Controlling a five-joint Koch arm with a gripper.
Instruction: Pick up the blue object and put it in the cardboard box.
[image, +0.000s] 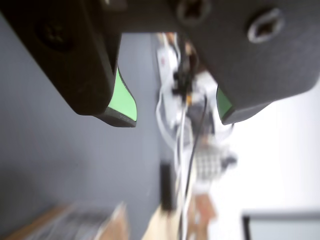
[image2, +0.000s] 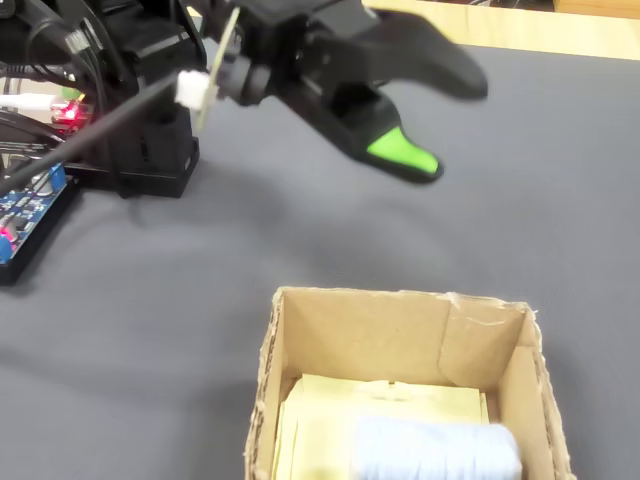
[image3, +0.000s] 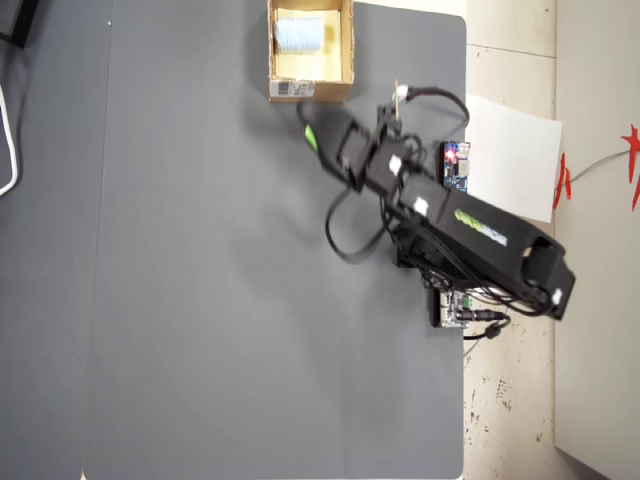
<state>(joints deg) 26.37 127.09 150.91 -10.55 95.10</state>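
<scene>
Overhead view shows the cardboard box (image3: 310, 52) sitting at the top edge of the dark grey worktop (image3: 200, 280), toward its right corner, with a white label on the outer side that faces down the picture. Inside it, on the pale yellowish floor, lies the blue object (image3: 299, 33), a small light-blue spool of thread. In the fixed view the same spool (image2: 435, 447) rests against the near end of the box (image2: 400, 330), whose open top faces the camera.

Just below the box in the overhead view hangs the gripper (image3: 312, 137), its green-padded tip close to the labelled side but not touching it. Its jaws stand well apart and hold nothing (the wrist view (image: 177, 112) shows a clear gap between the two green pads (image: 122, 97), with only blurred background between them). In the fixed view the gripper (image2: 445, 125) is raised above the worktop, beyond the far wall of the box.

A small blue circuit board (image3: 455, 167) lies at the right edge of the worktop, beside the arm's base.
</scene>
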